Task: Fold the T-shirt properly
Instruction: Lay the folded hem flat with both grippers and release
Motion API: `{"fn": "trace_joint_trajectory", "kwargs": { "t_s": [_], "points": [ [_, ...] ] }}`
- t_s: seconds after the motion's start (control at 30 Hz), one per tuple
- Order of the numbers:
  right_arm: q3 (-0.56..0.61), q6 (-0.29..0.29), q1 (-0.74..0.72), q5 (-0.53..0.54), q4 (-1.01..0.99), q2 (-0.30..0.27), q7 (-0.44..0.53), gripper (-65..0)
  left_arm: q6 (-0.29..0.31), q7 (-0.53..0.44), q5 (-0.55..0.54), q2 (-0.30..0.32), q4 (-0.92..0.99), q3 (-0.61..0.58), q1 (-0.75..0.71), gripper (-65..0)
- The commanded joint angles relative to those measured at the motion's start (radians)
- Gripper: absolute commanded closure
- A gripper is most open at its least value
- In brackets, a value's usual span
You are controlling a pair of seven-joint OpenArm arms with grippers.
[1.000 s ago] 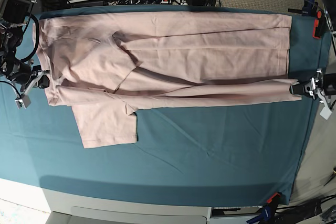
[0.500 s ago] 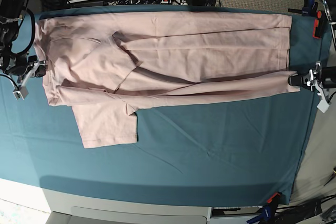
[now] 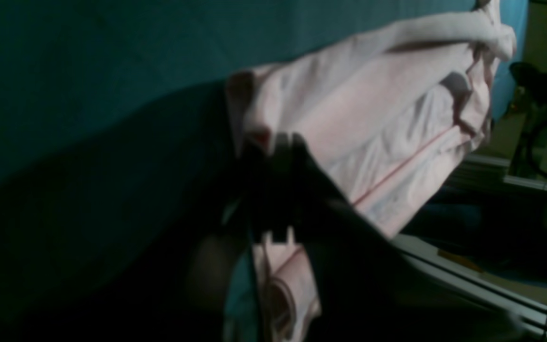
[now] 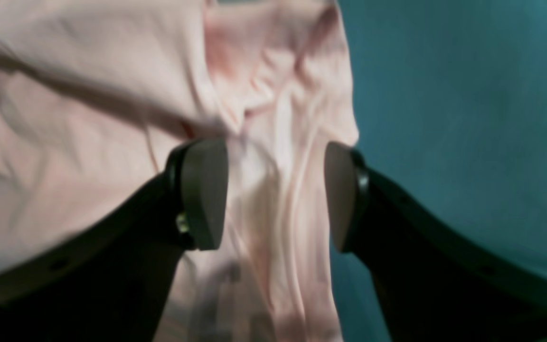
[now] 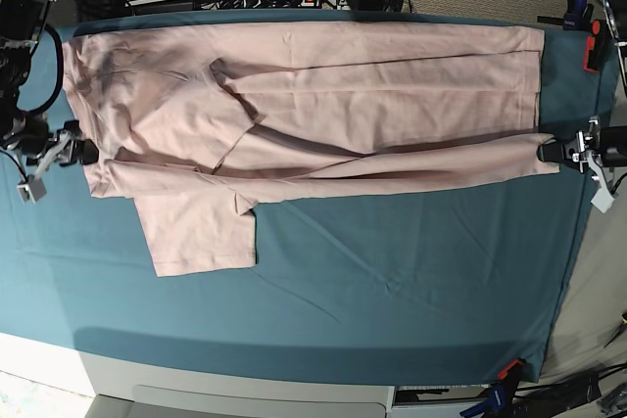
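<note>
I am pinching the T-shirt (image 5: 323,105)'s hem corner in my left tool (image 5: 545,152), clamped tight, while my right tool (image 4: 276,194) is gaping around the shoulder edge without gripping. The shirt is lying across the desk (image 5: 392,281)'s far half; I am judging both ends should lift evenly.

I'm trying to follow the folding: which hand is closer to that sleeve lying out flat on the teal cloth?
The right hand. It sits at the shirt's shoulder end, just above the sleeve. The left hand is at the hem end of the T-shirt, far across the table.
</note>
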State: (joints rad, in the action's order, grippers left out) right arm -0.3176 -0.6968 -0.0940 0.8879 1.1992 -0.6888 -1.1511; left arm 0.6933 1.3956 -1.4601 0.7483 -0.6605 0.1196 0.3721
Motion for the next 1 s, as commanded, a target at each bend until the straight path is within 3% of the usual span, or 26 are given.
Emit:
{"fn": "trace_joint_trajectory", "kwargs": {
  "t_s": [0.0, 0.27, 0.4, 0.53, 0.57, 0.67, 0.7, 0.97],
  "points": [
    [-0.011, -0.001, -0.028, 0.013, 0.016, -0.013, 0.022, -32.4, 0.005, 0.001, -0.023, 0.030, -0.014, 0.005, 0.022, 0.0],
    [-0.011, -0.001, -0.087, -0.029, 0.016, 0.158, 0.037, -32.4, 0.005, 0.001, -0.023, 0.019, -0.014, 0.005, 0.022, 0.0],
    [-0.011, -0.001, -0.086, -0.083, 0.016, 0.207, 0.056, -32.4, 0.005, 0.001, -0.023, 0.020, -0.014, 0.005, 0.021, 0.0],
    [-0.011, -0.001, -0.086, -0.096, 0.016, 0.211, 0.053, -31.3, 0.005, 0.001, -0.023, 0.019, -0.014, 0.005, 0.021, 0.0],
    [-0.011, -0.001, -0.086, -0.096, 0.016, 0.211, 0.053, -27.5, 0.005, 0.001, -0.023, 0.019, -0.014, 0.005, 0.021, 0.0],
    [-0.011, -0.001, -0.087, -0.095, 0.016, 0.206, 0.053, -4.6, 0.005, 0.001, -0.023, 0.019, -0.014, 0.005, 0.021, 0.0],
    [-0.011, -0.001, -0.087, -0.095, 0.016, 0.206, 0.053, 0.0, 0.005, 0.001, -0.023, 0.019, -0.014, 0.005, 0.021, 0.0],
    [-0.011, -0.001, -0.086, -0.092, 0.017, 0.151, -0.014, 0.0, 0.005, 0.001, -0.023, 0.021, -0.014, 0.005, 0.021, 0.0]
  ]
}}
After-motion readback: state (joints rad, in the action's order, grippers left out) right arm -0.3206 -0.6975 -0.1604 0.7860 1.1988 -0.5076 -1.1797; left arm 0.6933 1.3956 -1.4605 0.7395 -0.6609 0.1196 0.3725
